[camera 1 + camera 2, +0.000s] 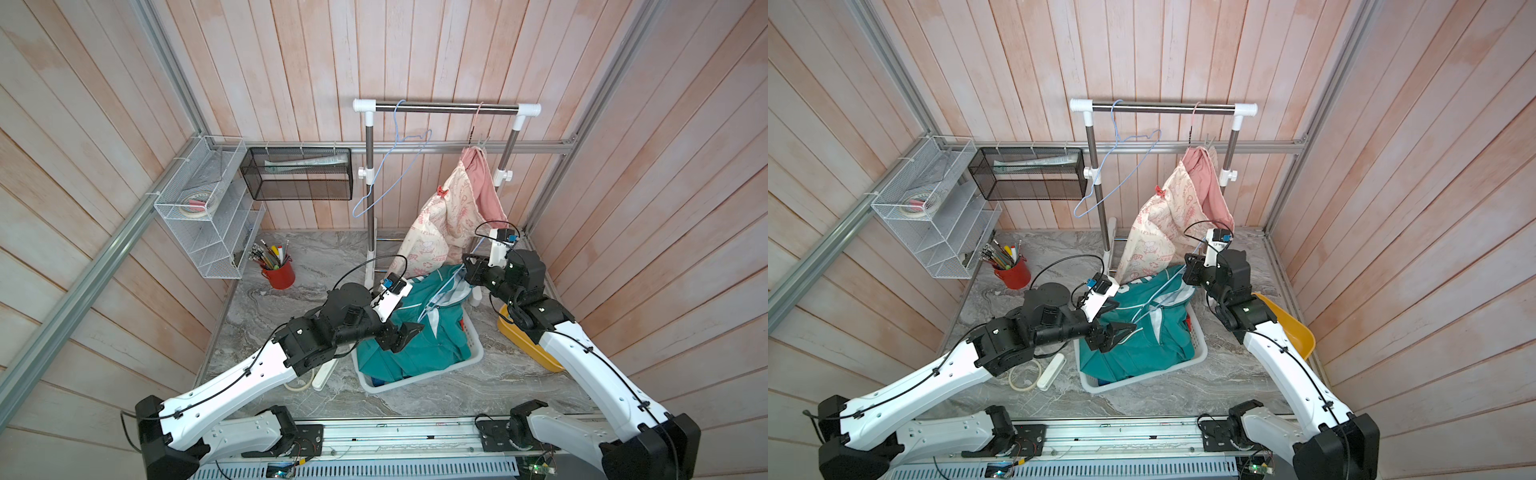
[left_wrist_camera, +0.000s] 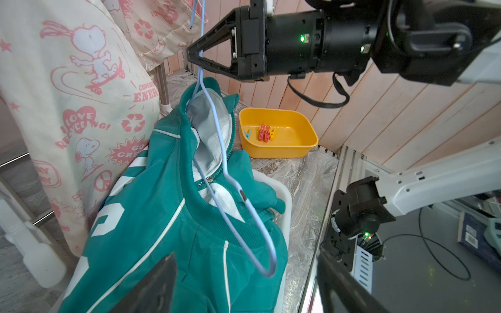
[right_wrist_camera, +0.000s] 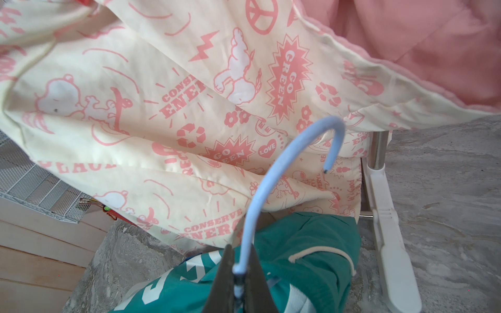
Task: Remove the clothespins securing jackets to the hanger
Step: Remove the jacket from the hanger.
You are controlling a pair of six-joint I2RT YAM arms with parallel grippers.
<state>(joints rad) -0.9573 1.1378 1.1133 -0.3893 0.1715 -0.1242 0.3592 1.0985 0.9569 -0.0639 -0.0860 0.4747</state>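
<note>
Left arm (image 1: 232, 374) and right arm (image 1: 590, 365) are the same build: long white moulded shells with small round screw holes, black joint housings, black end caps and a thin black cable clipped along each shell. Each wrist has a white camera block (image 1: 390, 299) with a blue plug and a looping black cable; green LEDs (image 2: 302, 38) glow on the right arm's black cylindrical wrist. Left gripper (image 1: 411, 338) and right gripper (image 2: 191, 55) are black, with tapering triangular fingers.
</note>
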